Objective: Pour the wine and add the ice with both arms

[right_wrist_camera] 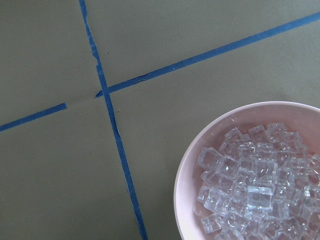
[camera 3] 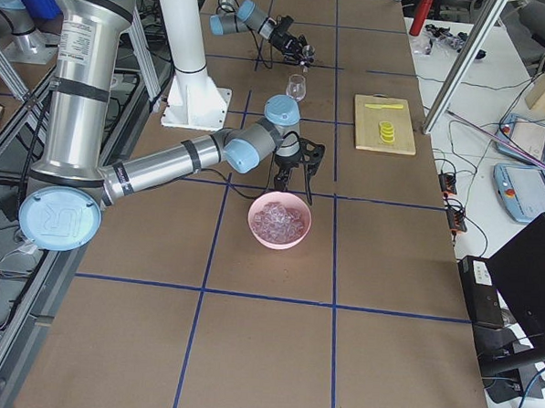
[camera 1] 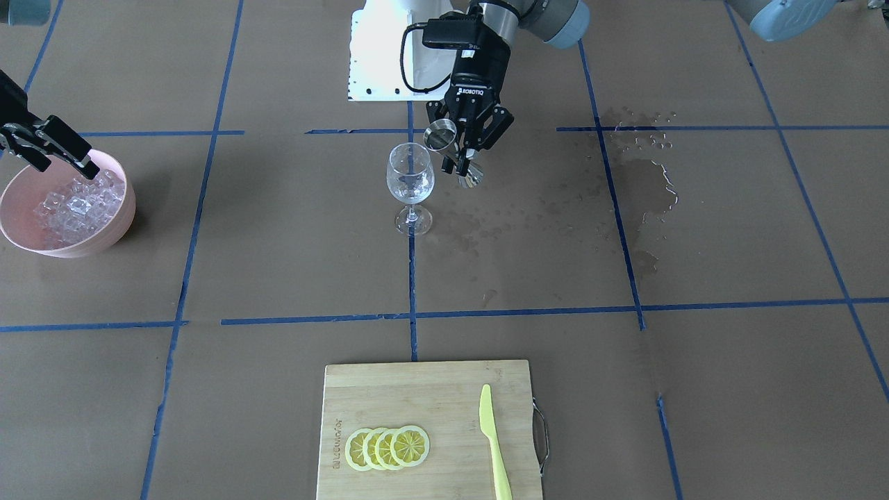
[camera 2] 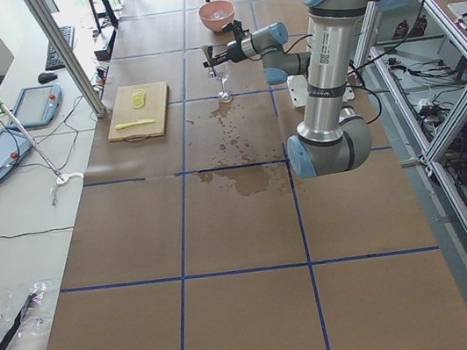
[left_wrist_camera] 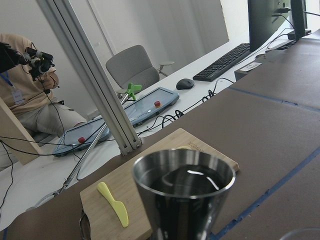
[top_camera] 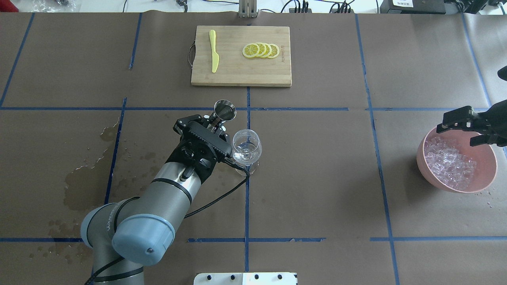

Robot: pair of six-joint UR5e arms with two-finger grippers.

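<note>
In pink bowl (camera 1: 104, 237), heaped clear ice (camera 1: 75, 205)

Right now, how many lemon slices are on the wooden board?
4. The slices overlap in one row on the cutting board: one fully showing nearest the knife, three partly covered beyond it. Another could hide underneath.
</note>
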